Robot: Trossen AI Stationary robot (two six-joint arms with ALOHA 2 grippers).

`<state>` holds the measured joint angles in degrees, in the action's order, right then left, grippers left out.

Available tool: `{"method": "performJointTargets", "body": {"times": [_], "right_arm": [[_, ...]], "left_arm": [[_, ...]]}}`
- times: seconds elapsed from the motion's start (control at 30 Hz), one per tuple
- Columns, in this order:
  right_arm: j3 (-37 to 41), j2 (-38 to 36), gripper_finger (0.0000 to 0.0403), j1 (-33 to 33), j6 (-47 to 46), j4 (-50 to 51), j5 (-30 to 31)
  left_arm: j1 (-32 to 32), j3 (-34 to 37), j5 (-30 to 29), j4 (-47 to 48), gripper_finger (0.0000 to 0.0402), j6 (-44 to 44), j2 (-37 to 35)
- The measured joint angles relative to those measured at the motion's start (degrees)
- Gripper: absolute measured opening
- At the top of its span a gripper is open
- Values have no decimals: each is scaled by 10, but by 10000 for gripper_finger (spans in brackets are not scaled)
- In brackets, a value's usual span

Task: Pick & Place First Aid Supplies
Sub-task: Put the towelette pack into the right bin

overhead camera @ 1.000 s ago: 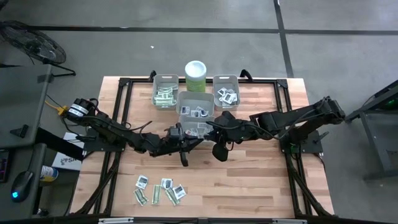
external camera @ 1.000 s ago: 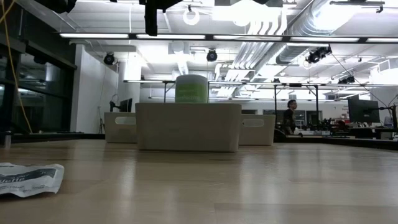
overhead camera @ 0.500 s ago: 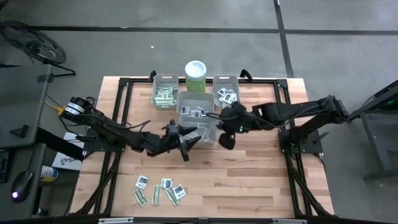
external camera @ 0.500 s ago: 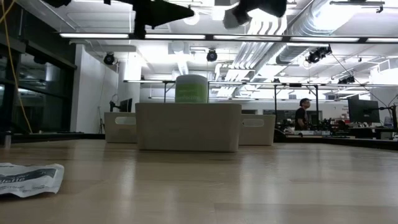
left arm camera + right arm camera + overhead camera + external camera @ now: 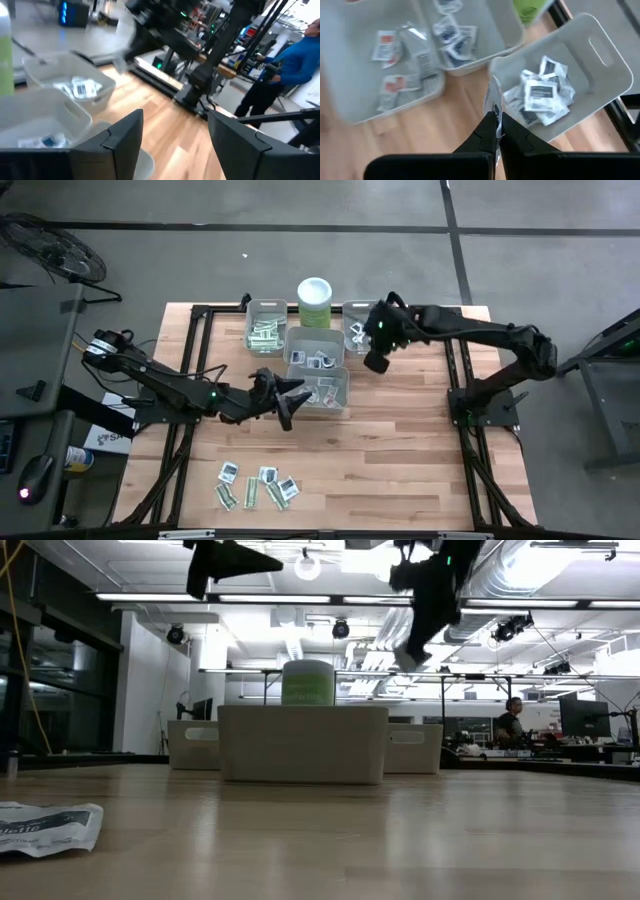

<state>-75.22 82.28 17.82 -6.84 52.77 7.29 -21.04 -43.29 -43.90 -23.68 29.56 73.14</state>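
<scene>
White paper packet (image 5: pixel 493 107) pinched in the right gripper (image 5: pixel 496 120)'s closed fingers hangs above the far-right bin (image 5: pixel 580 75) and should drop squarely inside, while the left gripper (image 5: pixel 285 392) hovers near the table's middle, fingers spread, empty

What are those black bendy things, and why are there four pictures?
They are two robot arms sorting small first-aid packets on a wooden table. One camera looks down from above, one sits low on the table, and one rides on each arm's wrist. Grey bins and a green canister stand at the back. The left gripper is open and empty beside the front bin. The right gripper pinches one thin packet above the bin of white squares.
</scene>
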Motion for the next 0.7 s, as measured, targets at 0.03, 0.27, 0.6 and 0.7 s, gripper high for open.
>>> {"method": "performJointTargets", "body": {"times": [0.03,0.27,0.6,0.7], "right_arm": [[14,0,0,24,13,-19,-16],[113,0,0,179,56,-168,-142],[233,0,0,265,24,-390,-237],[259,2,0,264,11,-438,-243]], "left_arm": [[0,0,4,9,223,16,0],[0,0,32,18,223,75,5],[0,0,8,11,223,114,5],[0,0,-7,11,223,115,5]]}}
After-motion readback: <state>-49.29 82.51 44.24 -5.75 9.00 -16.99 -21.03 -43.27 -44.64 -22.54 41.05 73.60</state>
